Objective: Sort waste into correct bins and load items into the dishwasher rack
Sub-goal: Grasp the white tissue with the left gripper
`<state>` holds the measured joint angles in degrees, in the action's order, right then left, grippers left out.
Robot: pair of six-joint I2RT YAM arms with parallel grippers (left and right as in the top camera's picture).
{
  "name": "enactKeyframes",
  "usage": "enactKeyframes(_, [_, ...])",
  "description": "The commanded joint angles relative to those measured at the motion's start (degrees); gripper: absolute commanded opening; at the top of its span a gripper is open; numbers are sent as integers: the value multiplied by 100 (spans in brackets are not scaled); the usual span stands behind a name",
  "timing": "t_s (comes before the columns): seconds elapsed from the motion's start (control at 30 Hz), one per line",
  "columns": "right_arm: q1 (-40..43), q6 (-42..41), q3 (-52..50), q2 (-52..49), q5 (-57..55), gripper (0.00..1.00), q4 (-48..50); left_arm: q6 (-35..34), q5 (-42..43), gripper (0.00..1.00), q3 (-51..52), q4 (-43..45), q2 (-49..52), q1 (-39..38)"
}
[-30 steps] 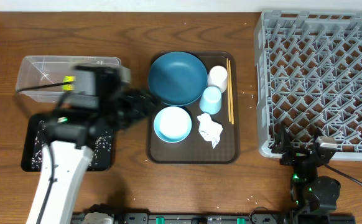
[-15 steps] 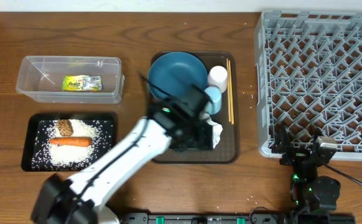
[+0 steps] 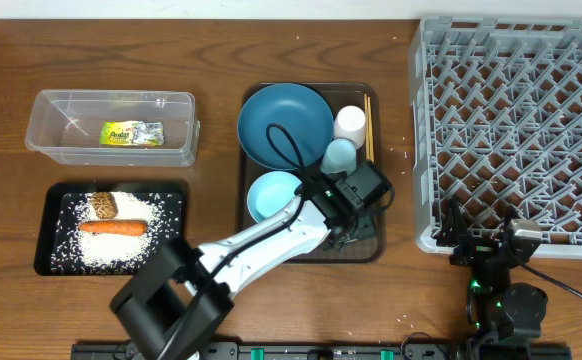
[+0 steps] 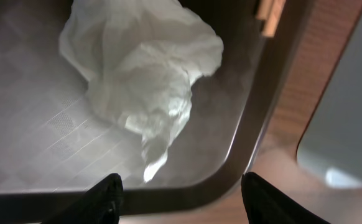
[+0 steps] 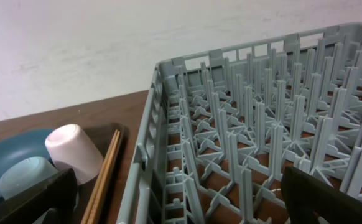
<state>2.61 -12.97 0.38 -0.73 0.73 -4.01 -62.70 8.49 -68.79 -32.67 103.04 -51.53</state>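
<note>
The left gripper (image 4: 184, 199) is being held open and empty close to a crumpled white tissue (image 4: 143, 68), which is lying in a corner of the brown tray (image 4: 231, 155). The right gripper (image 5: 181, 205) is being held spread wide, grasping nothing, beside the rack (image 3: 521, 120). The wrapper (image 3: 131, 132) is lying in the tub (image 3: 51, 140), the carrot (image 3: 111, 227) in the black tray (image 3: 43, 250).

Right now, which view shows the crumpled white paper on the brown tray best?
Left wrist. The crumpled white paper is in plain view, lying on the brown tray near its corner. Overhead, the left tool sits over it and hides it. Right wrist misses it, looking at the rack instead.
</note>
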Motion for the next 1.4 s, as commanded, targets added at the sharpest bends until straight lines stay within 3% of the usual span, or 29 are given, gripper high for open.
enactKeyframes(0.0, [85, 20, -7, 2, 61, 99, -13, -673, -170, 62, 33, 92, 131, 9])
enactKeyframes(0.27, [85, 17, -7, 2, 61, 99, -13, -1178, -905, 62, 33, 216, 177, 28])
enactKeyframes(0.93, [85, 20, -7, 2, 61, 99, -13, -1200, -922, 59, 33, 221, 520, 24])
enactKeyframes(1.07, [85, 20, -7, 2, 61, 99, -13, -1198, -918, 51, 33, 216, 520, 24])
enactKeyframes(1.17, [85, 17, -7, 2, 61, 99, -13, -1198, -918, 37, 33, 216, 520, 24])
enactKeyframes(1.37, [85, 20, -7, 2, 61, 99, -13, -1198, -907, 20, 33, 212, 520, 22])
